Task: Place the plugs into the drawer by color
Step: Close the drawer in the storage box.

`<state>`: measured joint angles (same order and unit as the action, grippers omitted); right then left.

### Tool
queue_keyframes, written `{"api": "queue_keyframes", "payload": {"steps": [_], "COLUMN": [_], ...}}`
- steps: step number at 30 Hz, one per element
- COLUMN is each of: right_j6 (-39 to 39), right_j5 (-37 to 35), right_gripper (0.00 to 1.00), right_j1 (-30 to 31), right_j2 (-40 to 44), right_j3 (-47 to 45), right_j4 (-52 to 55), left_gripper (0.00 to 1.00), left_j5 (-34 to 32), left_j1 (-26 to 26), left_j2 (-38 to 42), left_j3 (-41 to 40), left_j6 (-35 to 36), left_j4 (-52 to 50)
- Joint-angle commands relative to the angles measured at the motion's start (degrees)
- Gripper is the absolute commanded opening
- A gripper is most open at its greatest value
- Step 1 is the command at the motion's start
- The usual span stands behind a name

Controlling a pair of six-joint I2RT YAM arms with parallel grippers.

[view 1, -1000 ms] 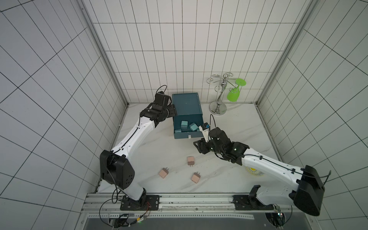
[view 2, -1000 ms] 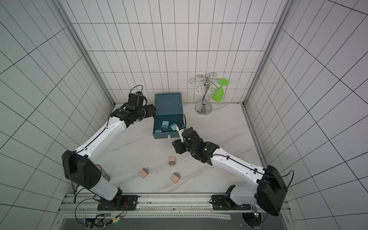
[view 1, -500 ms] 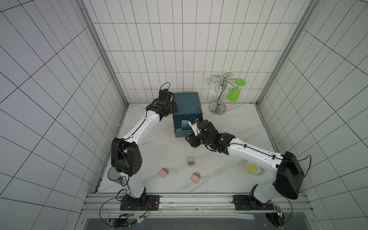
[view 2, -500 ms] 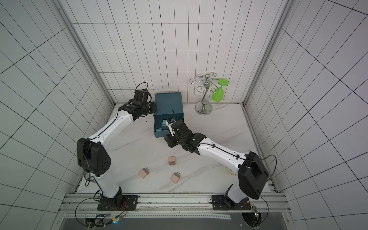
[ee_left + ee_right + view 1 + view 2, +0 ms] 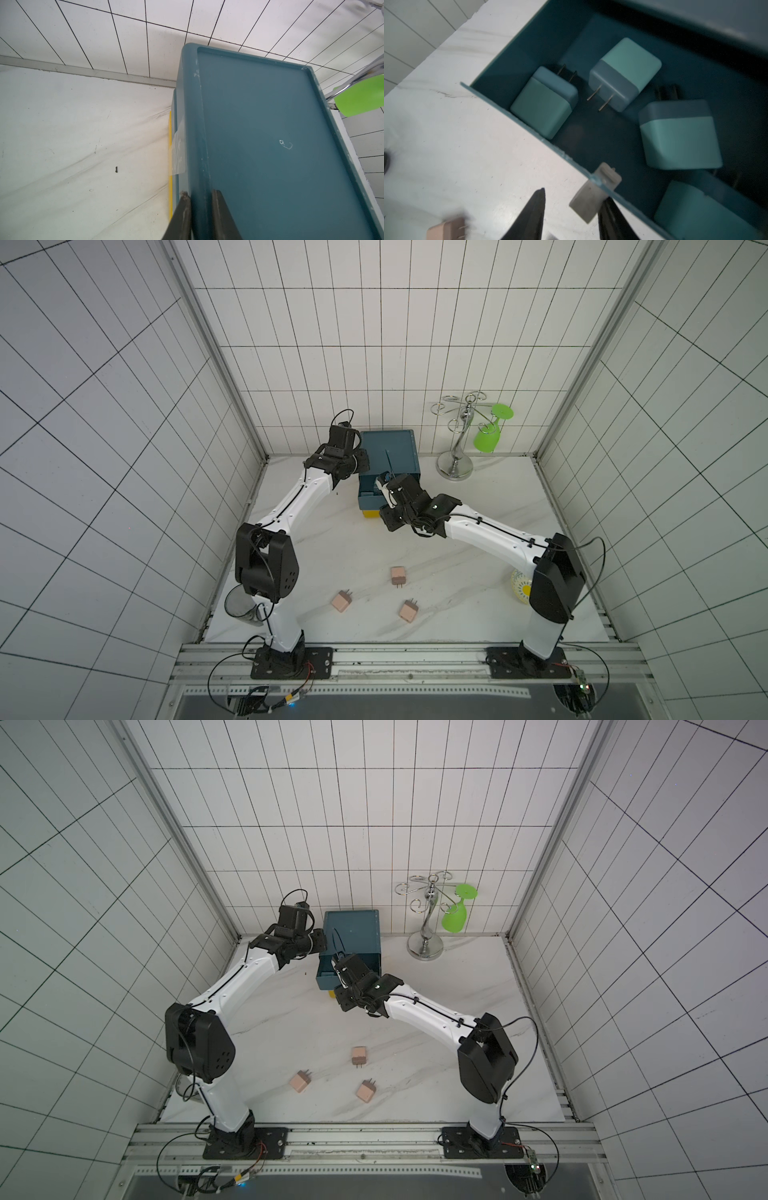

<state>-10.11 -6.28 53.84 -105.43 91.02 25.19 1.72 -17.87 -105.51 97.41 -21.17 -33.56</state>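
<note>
Over the last second the left gripper [image 5: 200, 193] had swung in from beside the cabinet [image 5: 270, 124] and narrowed. Its two fingers [image 5: 182, 209] now pinched the cabinet's top rim, one on each side. The right gripper [image 5: 575, 194] had come in from just off the side of the open drawer [image 5: 602, 133] to its front. It had closed about the pale drawer handle [image 5: 591, 204], which sat between its fingers, though the blurred wrist view left a sliver of gap on one side. Four teal plugs [image 5: 544, 104] [image 5: 623, 72] [image 5: 679, 135] [image 5: 699, 216] lay in the drawer just beyond its fingertips. Three pinkish-tan plugs [image 5: 398, 574] [image 5: 341, 600] [image 5: 409, 610] stayed where they were on the table [image 5: 332, 539], well behind that gripper.
</note>
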Motion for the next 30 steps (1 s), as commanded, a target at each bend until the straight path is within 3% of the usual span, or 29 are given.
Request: {"api": "queue_keyframes", "payload": {"steps": [1,9,12,16,19,22,24,28,30], "right_j6": [2.6,3.8,3.6,3.5,3.0,0.1,-2.2,-3.1,-3.0], "right_j5": [-6.9,-15.5,-14.4,-11.4,-7.5,-2.8,4.2,7.3,9.1], "right_gripper": [0.44,0.44,0.44,0.44,0.46,0.5,0.49,0.57,0.63], "right_j1": [-1.7,-1.8,-1.8,-0.8,-0.3,-1.9,-4.9,-8.8,-11.2], "right_j2": [-4.3,-12.5,-12.4,-7.0,0.0,6.1,9.0,12.8,12.7], "right_j3": [7.4,17.3,18.3,12.8,7.0,2.5,-0.6,-6.9,-6.3], "right_j4": [-1.3,-0.6,0.5,-1.3,-2.8,-2.3,-2.0,-6.2,-6.0], "left_gripper": [0.17,0.17,0.17,0.19,0.28,0.5,0.58,0.71,0.76], "left_j5": [6.6,8.1,8.3,9.0,8.2,10.1,10.7,7.0,8.4], "left_j1": [-0.9,-0.9,-0.9,-0.9,-0.9,-0.9,-0.9,-1.0,-1.0], "left_j2": [-2.2,-1.5,-1.5,0.2,4.3,11.7,17.2,24.5,26.6], "left_j3": [-3.1,-5.3,-5.4,-7.1,-9.5,-16.4,-23.3,-32.7,-37.4], "left_j6": [0.3,0.0,-0.2,-2.3,-3.9,-6.1,-9.0,-11.4,-13.8], "left_j4": [-7.7,-6.3,-6.2,-4.4,-2.5,4.5,12.1,19.3,23.2]}}
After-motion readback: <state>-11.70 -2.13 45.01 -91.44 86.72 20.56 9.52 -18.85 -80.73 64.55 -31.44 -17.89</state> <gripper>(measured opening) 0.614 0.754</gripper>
